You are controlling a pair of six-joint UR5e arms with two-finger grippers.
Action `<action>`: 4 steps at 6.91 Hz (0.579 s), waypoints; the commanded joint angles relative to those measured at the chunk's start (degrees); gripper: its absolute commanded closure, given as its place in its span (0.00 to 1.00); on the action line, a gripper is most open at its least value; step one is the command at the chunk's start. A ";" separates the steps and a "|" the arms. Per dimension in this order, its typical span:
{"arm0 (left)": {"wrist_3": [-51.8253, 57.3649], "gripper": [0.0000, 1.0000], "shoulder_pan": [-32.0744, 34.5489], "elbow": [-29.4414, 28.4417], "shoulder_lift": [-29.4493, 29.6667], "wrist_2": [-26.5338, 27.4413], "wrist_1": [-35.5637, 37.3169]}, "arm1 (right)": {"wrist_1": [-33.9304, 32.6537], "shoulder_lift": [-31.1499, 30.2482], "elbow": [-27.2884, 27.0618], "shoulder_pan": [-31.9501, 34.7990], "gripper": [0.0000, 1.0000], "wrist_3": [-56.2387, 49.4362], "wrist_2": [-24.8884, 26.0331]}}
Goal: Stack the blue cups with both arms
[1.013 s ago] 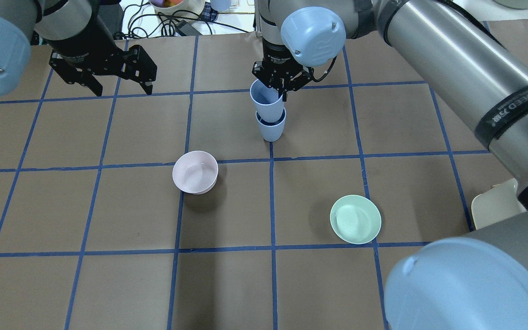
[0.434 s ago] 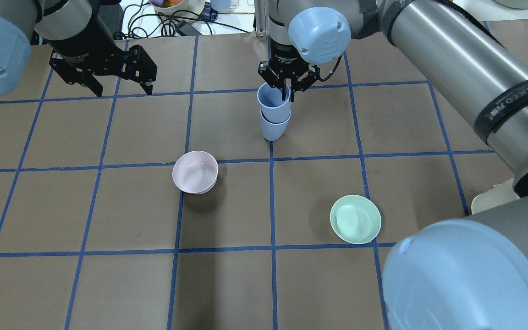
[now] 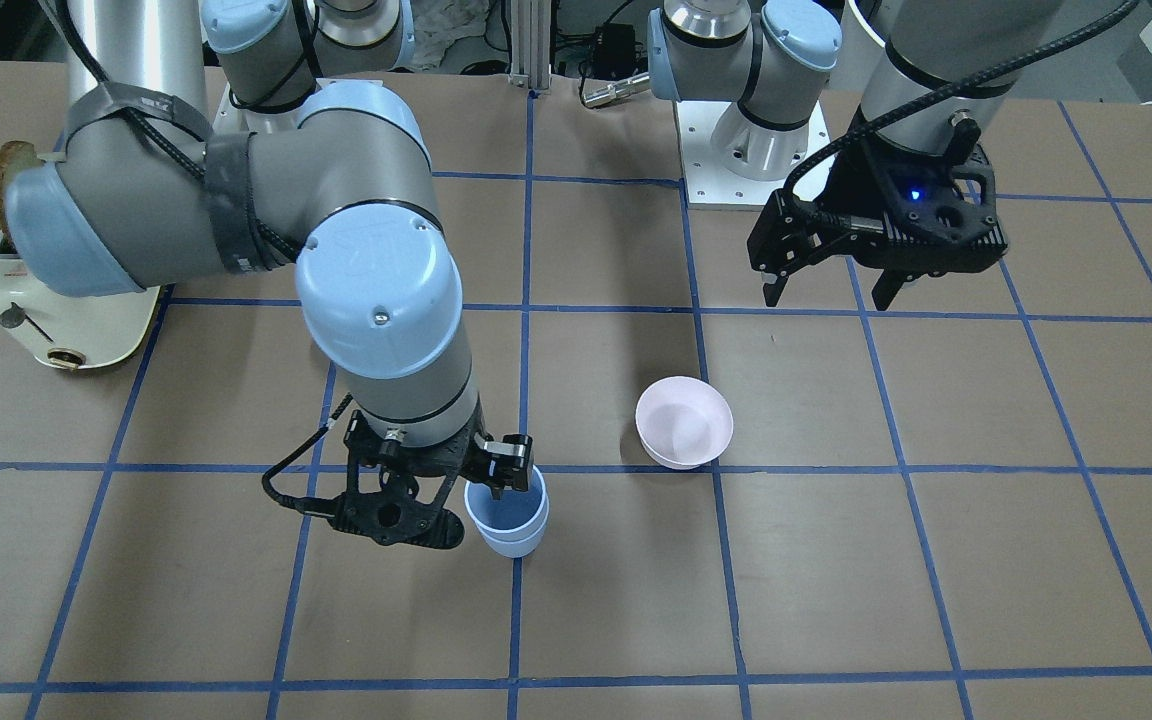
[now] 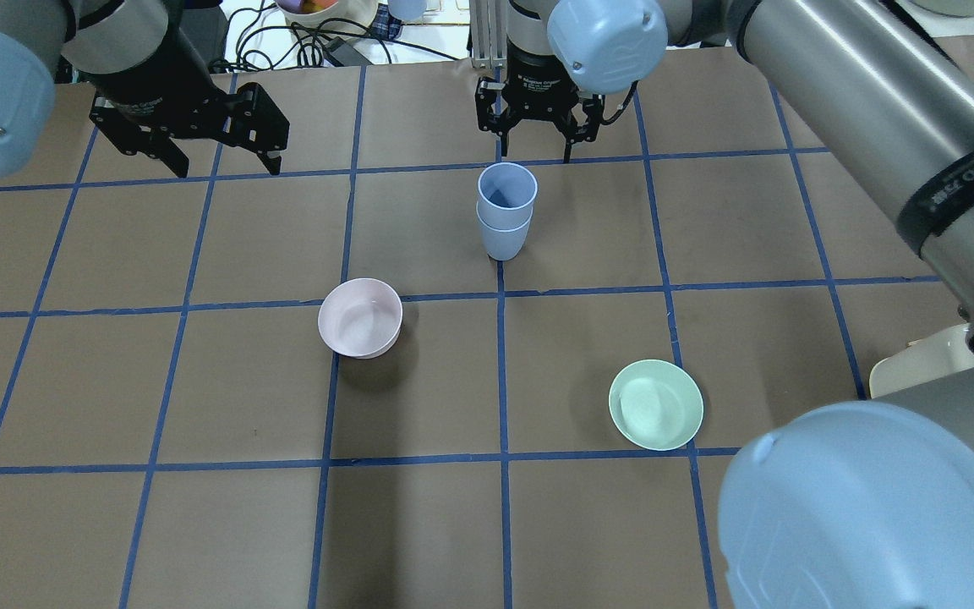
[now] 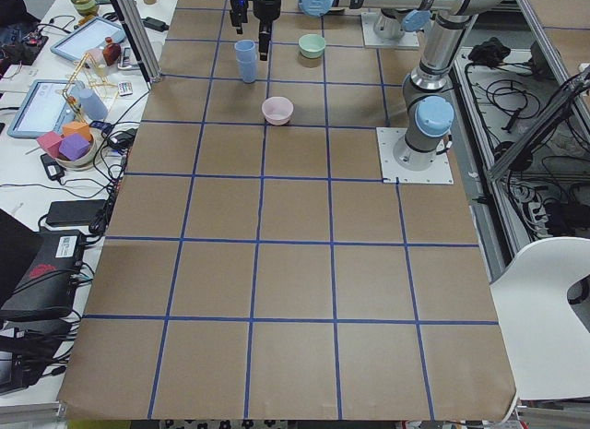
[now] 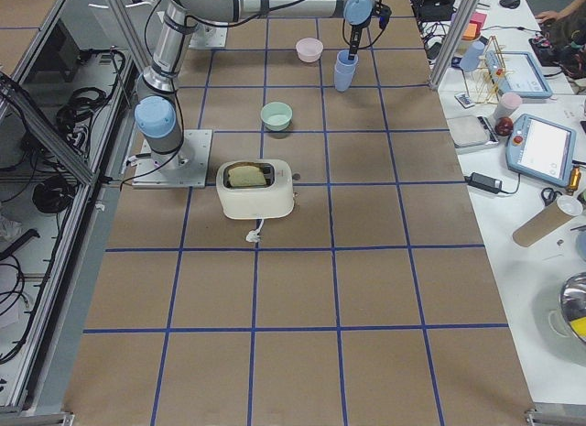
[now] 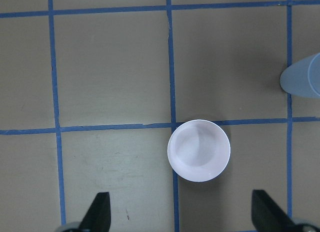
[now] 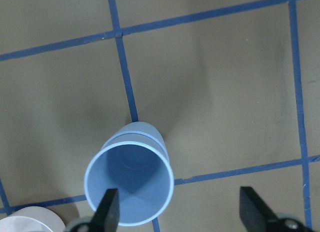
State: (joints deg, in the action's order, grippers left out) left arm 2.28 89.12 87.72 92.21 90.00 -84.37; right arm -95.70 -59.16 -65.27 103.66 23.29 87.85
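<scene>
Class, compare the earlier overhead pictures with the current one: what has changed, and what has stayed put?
The right gripper lowered the upper blue cup deeper into the lower blue cup, then let go, opened and drew away from them, moving upward in the overhead view. The left gripper, pink bowl and green bowl stayed as they were.

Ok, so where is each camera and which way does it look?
Overhead exterior: behind the robot, looking forward and down; left gripper and right gripper.
Exterior front-facing: across the table, facing the robot; both grippers show.
Exterior left: table's end on robot's left, looking along it; grippers far off.
Exterior right: opposite end; toaster nearer, right gripper beyond.
Left wrist-mounted: straight down on pink bowl; own fingertips.
Right wrist-mounted: down into stacked blue cups; own fingertips.
Shared: both wrist views catch bowl and cups.
</scene>
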 commanded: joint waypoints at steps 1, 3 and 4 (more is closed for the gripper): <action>0.00 0.00 0.00 0.00 -0.02 0.00 0.00 | 5.41 -1.21 3.56 -8.16 0.00 -7.80 0.13; 0.27 0.00 0.00 0.00 -0.10 -0.26 -0.09 | 7.35 -6.55 2.26 -11.45 0.00 -26.54 3.46; 0.70 0.00 0.00 -0.09 -0.02 -0.26 -0.09 | 11.37 -10.75 0.16 -12.59 0.00 -29.24 3.03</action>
State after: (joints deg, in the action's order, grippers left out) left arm 2.60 89.12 87.69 92.16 89.80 -84.43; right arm -87.88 -65.57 -63.40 92.75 -0.05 90.63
